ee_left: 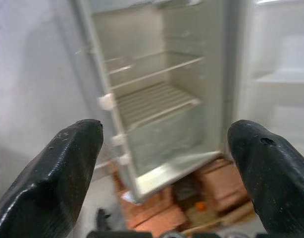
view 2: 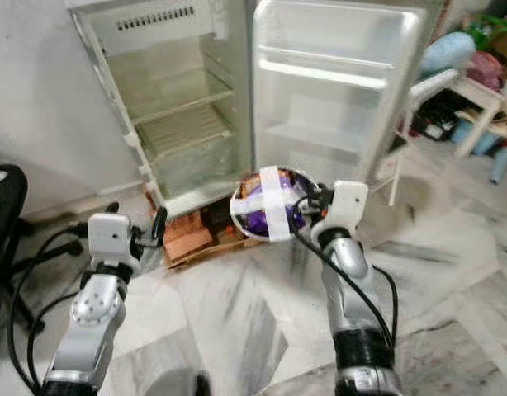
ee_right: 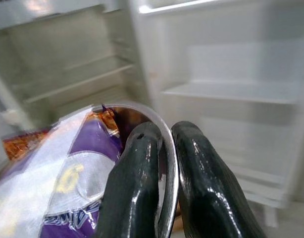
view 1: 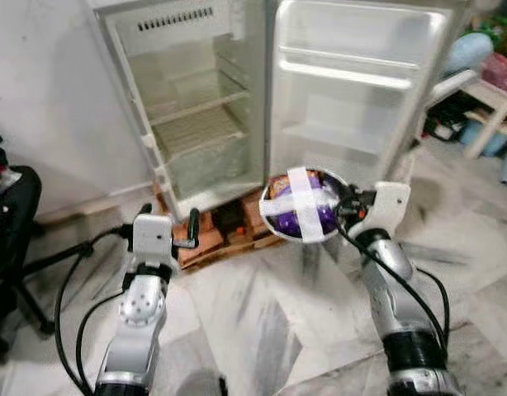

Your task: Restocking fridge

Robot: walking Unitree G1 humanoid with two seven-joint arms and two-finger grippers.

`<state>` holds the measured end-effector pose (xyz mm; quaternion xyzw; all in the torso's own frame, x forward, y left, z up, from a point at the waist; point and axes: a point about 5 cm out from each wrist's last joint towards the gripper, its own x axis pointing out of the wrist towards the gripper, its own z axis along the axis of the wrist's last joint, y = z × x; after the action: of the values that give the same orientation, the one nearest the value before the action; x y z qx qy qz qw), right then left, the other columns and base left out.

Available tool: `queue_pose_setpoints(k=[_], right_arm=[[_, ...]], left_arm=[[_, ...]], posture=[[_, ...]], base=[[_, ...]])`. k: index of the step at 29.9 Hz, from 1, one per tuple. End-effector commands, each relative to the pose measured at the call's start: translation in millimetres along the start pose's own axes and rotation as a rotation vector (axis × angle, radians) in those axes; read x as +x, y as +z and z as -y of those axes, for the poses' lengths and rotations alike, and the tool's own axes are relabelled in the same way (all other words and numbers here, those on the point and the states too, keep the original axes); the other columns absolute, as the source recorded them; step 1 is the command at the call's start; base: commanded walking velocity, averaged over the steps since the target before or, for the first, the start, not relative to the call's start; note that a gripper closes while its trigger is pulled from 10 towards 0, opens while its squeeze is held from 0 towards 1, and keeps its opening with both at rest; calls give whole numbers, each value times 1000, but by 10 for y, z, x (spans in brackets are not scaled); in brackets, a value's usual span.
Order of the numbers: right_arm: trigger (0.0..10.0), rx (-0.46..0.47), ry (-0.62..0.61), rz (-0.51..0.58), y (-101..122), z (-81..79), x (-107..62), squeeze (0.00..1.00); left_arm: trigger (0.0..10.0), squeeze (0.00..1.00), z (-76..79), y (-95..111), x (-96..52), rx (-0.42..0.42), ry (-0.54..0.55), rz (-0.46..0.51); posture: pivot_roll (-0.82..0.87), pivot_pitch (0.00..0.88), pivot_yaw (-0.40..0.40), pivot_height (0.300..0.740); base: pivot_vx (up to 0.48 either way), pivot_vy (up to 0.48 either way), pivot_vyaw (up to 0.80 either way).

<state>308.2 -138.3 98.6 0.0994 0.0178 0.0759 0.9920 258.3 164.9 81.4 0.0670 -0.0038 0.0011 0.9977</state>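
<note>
Right gripper (ee_right: 162, 163) pinches the bowl (view 1: 301, 204) rim before the fridge (view 1: 196, 107).

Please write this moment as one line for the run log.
right gripper: shut on bowl rim | left gripper: open, empty | fridge: door open, shelves bare

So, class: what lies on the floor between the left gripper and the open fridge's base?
In the left eye view, reddish-brown bricks lie between the left gripper and the fridge, apparently propping its base on the marble floor.
</note>
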Motion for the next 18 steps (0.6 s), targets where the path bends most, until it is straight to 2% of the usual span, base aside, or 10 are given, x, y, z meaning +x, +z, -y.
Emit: queue_pose_setpoints(k=[1,10,18], right_arm=[[10000,-24,-11,32,82,83,7,0],[10000,-26,-10,33,79,80,11,0],[10000,-26,-5,32,73,73,20,0]], left_arm=[[10000,0,54,31,15,-8,-10,9],[10000,0,51,23,19,-6,-6,4],[10000,0,58,20,22,-1,-6,2]], posture=[[89,37,22,740],[89,36,23,740],[91,37,22,740]], base=[[480,0,0],[479,0,737],[472,0,494]])
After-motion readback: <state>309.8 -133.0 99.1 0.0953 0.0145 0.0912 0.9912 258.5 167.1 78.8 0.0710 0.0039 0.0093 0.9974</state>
